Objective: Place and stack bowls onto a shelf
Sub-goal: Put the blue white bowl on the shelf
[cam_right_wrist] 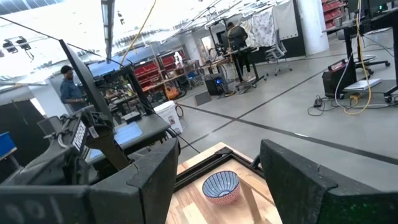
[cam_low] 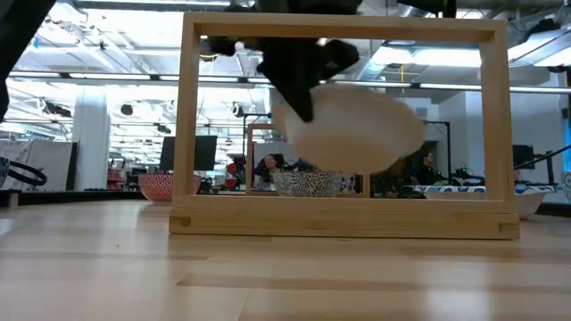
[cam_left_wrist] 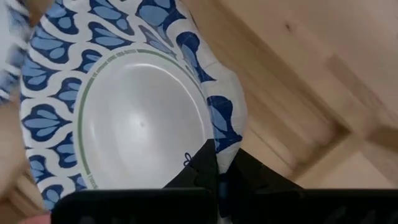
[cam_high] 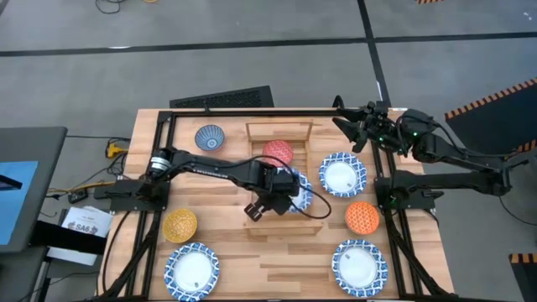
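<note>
From above you see the left gripper (cam_high: 267, 204) reaching over the shelf (cam_high: 281, 127), with a patterned plate (cam_high: 295, 190) at its fingers, just in front of the red bowl (cam_high: 278, 153) that sits on the shelf. That view hides the grip itself. Your left wrist view fills the gap: one dark finger (cam_left_wrist: 202, 171) lies over the plate's white inside and the rim (cam_left_wrist: 225, 118) runs between the two fingers, so the gripper is closed on the rim of the patterned plate (cam_left_wrist: 124, 118). The low view adds what neither of those gives you: the plate (cam_low: 352, 125) hangs in the air above the shelf's base rail (cam_low: 343, 223), tilted, its pale underside facing the camera, and a patterned bowl (cam_low: 312, 183) rests below it.

The right gripper (cam_high: 357, 122) waits beyond the shelf's right end, at the table's far corner. Its own view shows its fingers (cam_right_wrist: 298, 180) spread well apart and holding nothing, with the blue bowl (cam_right_wrist: 221, 186) lying farther off between them.
</note>
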Robot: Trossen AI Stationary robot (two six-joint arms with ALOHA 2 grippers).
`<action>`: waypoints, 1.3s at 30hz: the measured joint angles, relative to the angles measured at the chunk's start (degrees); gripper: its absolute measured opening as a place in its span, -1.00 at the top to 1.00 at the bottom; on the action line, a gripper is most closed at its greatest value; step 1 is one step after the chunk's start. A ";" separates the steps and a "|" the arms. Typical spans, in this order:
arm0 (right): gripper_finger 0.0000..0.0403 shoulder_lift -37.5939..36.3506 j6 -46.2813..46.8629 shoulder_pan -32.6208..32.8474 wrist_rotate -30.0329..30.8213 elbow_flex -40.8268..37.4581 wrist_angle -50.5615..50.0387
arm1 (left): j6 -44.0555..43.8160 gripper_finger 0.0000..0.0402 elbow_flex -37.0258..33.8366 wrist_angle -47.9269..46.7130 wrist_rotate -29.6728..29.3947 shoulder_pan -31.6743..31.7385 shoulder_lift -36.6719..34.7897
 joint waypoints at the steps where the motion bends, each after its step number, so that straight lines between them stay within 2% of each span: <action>1: -0.27 0.00 0.02 0.00 0.01 0.00 0.01 | 0.15 1.00 0.02 -0.12 0.40 0.08 0.40; 6: -0.27 0.00 0.13 0.00 0.07 0.00 0.01 | 2.63 1.00 -0.01 0.21 -0.51 0.09 2.46; 16: -0.27 -0.04 0.09 -0.24 0.17 -0.04 -0.14 | -2.60 0.91 0.02 -0.26 1.03 0.26 2.56; 20: -0.27 -0.04 0.07 -0.44 0.17 -0.04 -0.37 | -4.32 0.76 0.02 -1.12 2.38 0.48 2.56; 32: -0.27 -0.04 0.02 -0.42 0.17 -0.04 -0.38 | -9.71 0.09 1.10 -3.14 1.02 0.61 2.31; 39: -0.27 -0.02 0.02 -0.42 0.17 -0.04 -0.40 | -12.70 -0.04 5.34 -9.62 1.86 1.88 2.01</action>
